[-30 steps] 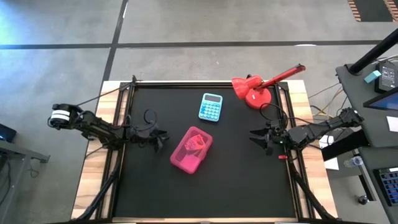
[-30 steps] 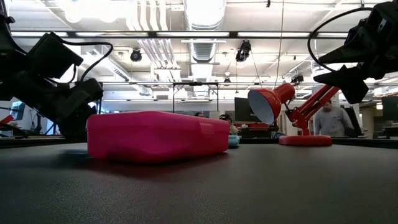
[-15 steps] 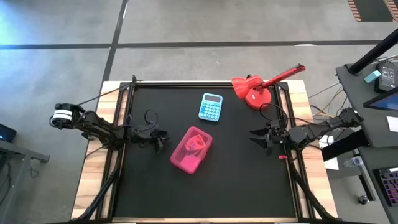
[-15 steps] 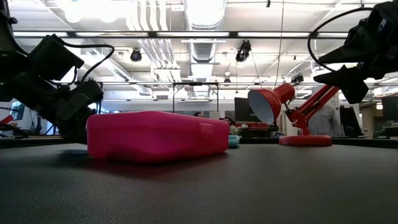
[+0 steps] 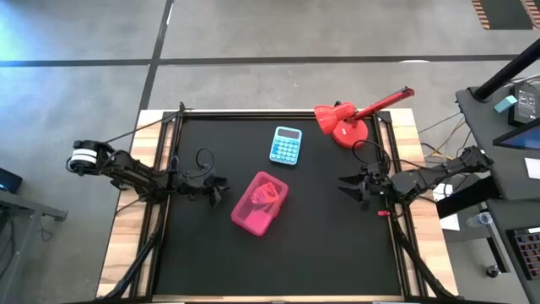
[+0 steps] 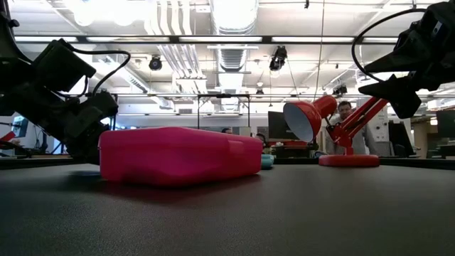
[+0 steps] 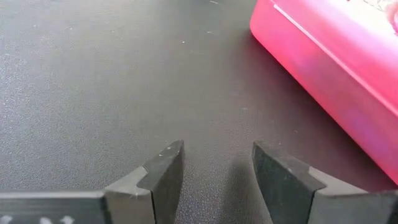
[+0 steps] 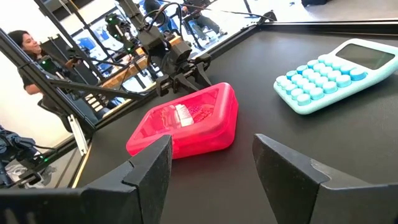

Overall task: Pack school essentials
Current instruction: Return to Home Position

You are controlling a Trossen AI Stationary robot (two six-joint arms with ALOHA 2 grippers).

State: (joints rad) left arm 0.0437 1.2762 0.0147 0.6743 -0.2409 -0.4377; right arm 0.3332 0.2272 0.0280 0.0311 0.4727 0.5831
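Starting at 9 o'clock: your left gripper (image 5: 219, 187) has its fingers spread and empty, just beside the pink supply box (image 5: 260, 203). Your right gripper (image 5: 346, 187) at 3 o'clock is also spread and empty. Box shut mid-mat, glossy rounded plastic. Black mat (image 5: 211, 253) is matte, fine-grained. Light-blue calculator (image 5: 287, 144) at 12, red lamp (image 5: 342, 122) at 1. Ceiling ducts (image 6: 170, 43) in the room behind.

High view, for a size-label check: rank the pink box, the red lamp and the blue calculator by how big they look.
1. The pink box and the red lamp: too close to rank; the lamp stretches longer, the box covers more solid area.
2. The blue calculator: clearly smallest.
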